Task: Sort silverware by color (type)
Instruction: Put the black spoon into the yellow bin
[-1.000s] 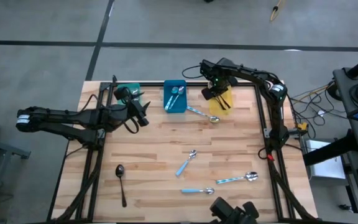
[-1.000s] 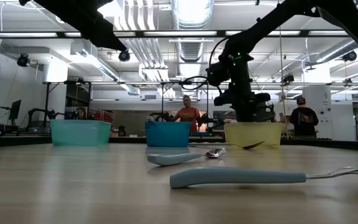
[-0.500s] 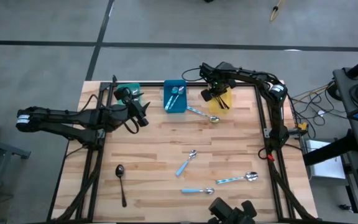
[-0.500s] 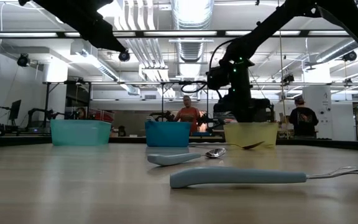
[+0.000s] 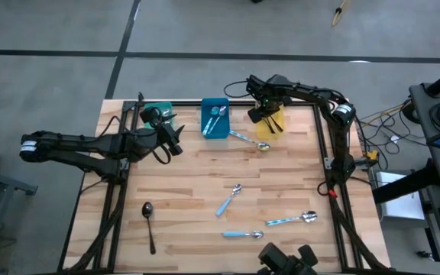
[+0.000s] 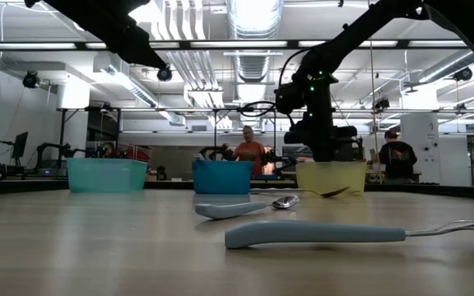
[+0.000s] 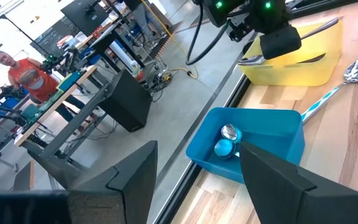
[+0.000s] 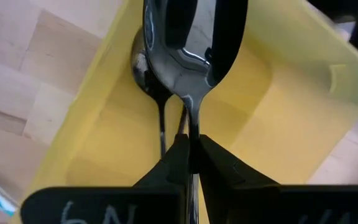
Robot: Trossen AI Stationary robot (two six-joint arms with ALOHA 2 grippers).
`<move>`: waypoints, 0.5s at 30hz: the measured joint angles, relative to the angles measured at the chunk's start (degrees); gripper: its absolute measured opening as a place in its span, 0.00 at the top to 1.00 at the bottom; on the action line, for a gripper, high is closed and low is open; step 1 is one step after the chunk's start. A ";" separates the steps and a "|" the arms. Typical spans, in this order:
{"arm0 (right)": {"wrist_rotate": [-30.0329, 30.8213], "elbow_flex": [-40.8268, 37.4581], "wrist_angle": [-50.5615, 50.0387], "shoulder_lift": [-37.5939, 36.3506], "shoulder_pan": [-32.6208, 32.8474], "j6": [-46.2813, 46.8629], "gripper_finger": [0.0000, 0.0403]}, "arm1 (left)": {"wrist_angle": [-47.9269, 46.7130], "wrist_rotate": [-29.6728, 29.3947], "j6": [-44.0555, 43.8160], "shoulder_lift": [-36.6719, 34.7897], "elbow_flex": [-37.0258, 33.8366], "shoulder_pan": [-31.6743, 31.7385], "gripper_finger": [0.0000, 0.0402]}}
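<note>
Left gripper (image 5: 176, 140) sits over the table's (image 5: 197, 198) left side, just in front of the teal bin (image 5: 159, 111), fingers (image 7: 135, 177) spread apart, nothing between them. Teal bin at the back edge on the left. One dark spoon (image 5: 149, 221) lies alone near the front left corner, bowl toward the back. Blue bin (image 5: 215, 118) at the back centre has blue-handled spoons inside (image 7: 225, 140), silver bowls showing. Just right of that bin, a blue-handled spoon (image 5: 249, 140) lies on the wood, bowl pointing right. Mid-table, another blue-handled spoon (image 5: 229, 198) lies at a slant. Front centre, one more (image 5: 243, 234) lies roughly flat across, and near it to the right a silver-bowled spoon (image 5: 291, 219), bowl to the right. In the low view the nearest handle (image 6: 315, 233) lies across the foreground. Yellow bin (image 5: 276, 123) at the back right, dark spoons in it (image 8: 151, 78). Right gripper (image 5: 262, 113) hangs over the yellow bin, fingers pinched tight on the thin handle of a dark spoon (image 8: 188, 68), its bowl hanging inside the bin beside the other one. People stand in the room behind the table (image 6: 249, 150).
</note>
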 joint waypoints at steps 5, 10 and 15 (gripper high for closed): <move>1.39 0.00 0.49 -0.05 0.06 -0.74 0.97 | 0.01 0.00 0.00 0.00 0.00 0.00 0.48; 1.88 -0.32 0.67 -0.05 0.34 -0.79 0.97 | 0.01 0.00 0.00 0.00 0.00 0.00 0.48; 1.80 -0.46 0.63 -0.05 0.39 -0.17 0.97 | 0.01 0.00 0.00 0.00 0.00 0.02 0.48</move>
